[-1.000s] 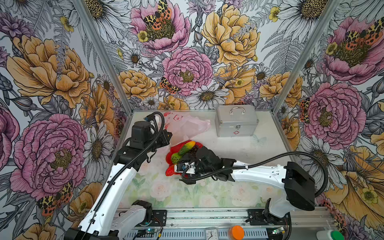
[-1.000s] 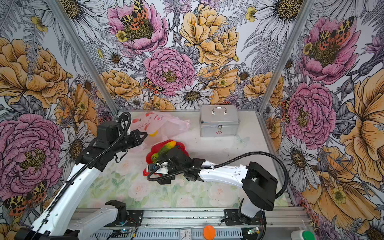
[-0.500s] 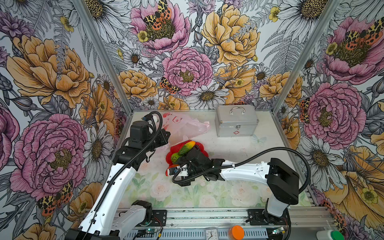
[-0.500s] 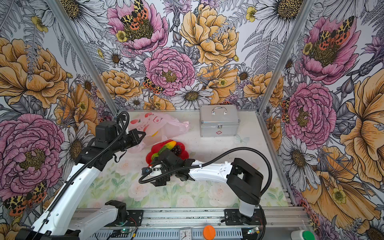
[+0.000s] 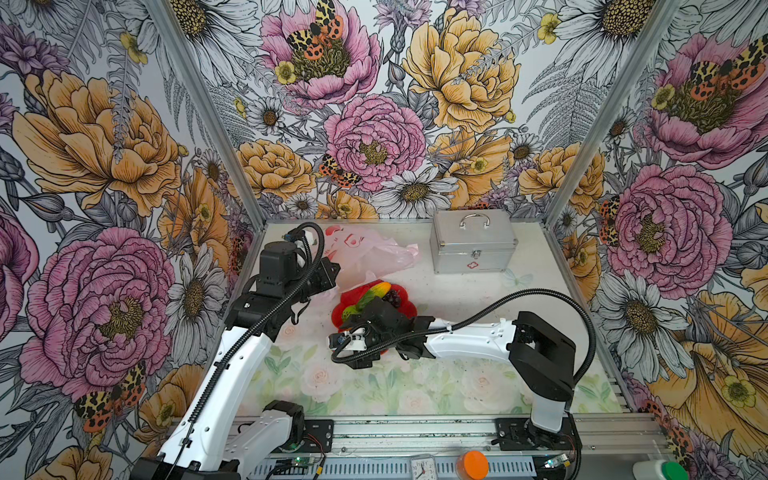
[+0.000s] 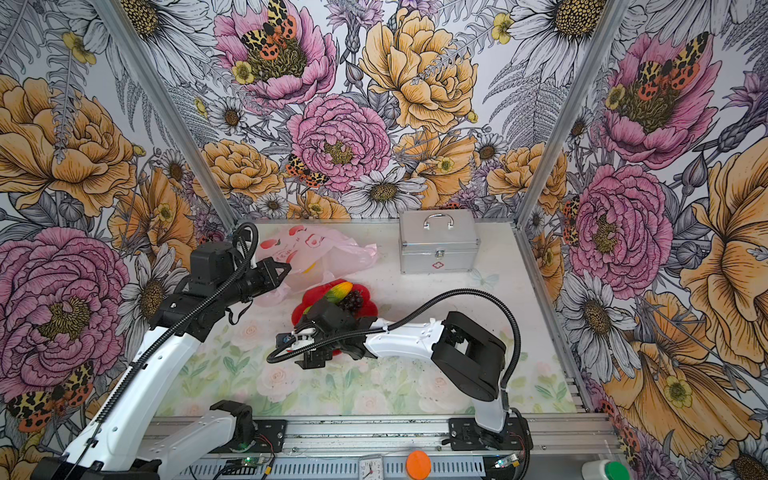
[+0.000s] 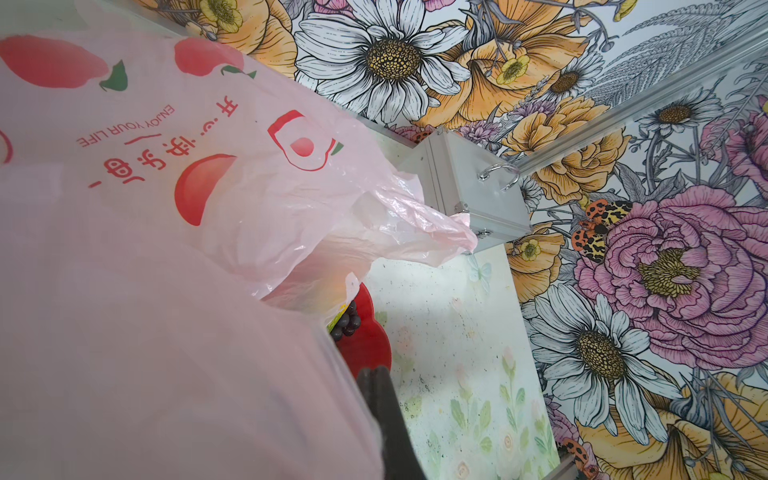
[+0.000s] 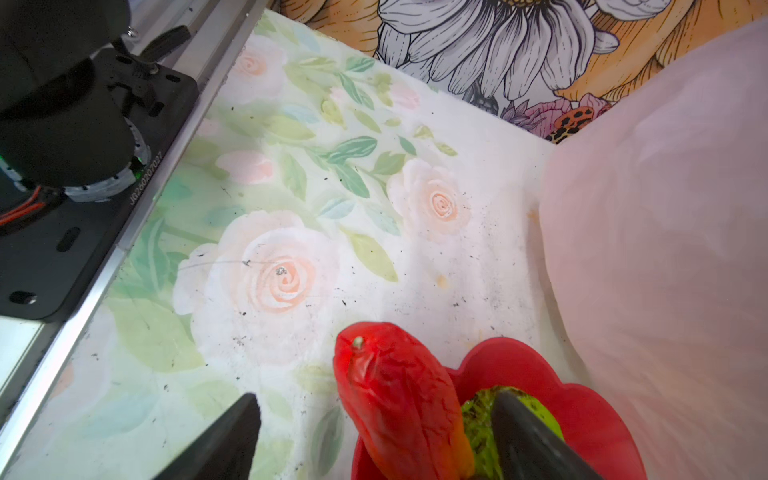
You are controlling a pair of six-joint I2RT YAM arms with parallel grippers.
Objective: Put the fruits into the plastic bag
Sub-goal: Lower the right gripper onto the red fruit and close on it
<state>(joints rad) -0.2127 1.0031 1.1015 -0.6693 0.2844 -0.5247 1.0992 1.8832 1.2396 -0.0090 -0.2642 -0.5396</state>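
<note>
**Grasp of one fruit at the plate rim.** The right gripper [image 8: 374, 399] hangs over the near rim of the red flower-shaped plate [image 8: 590, 415], jaws apart and straddling a red-orange fruit [image 8: 395, 374]. One finger stands clear over the bare table [image 8: 291, 208], its partner over a bumpy green fruit [image 8: 478, 419] in the plate.

We judge the step in hand to be the grasp of this fruit. It lies propped across the rim, its long axis running from the plate's interior outward, stem end pointing away from the plate. The jaws cross that axis, so the next move calls for closing on the narrow width without catching the green neighbour. A lift and a carry beyond the plate would follow.

Farther back in the plate lie a green-orange fruit [image 5: 372, 293] and a dark grape bunch [image 5: 392, 297]. Just beyond the plate's far rim the left gripper [image 5: 330, 276] is closed, apparently pinching the edge of the pale-pink plastic bag [image 5: 365, 249], though film hides the contact. Farther off stands a silver metal case [image 5: 473, 241].
</note>
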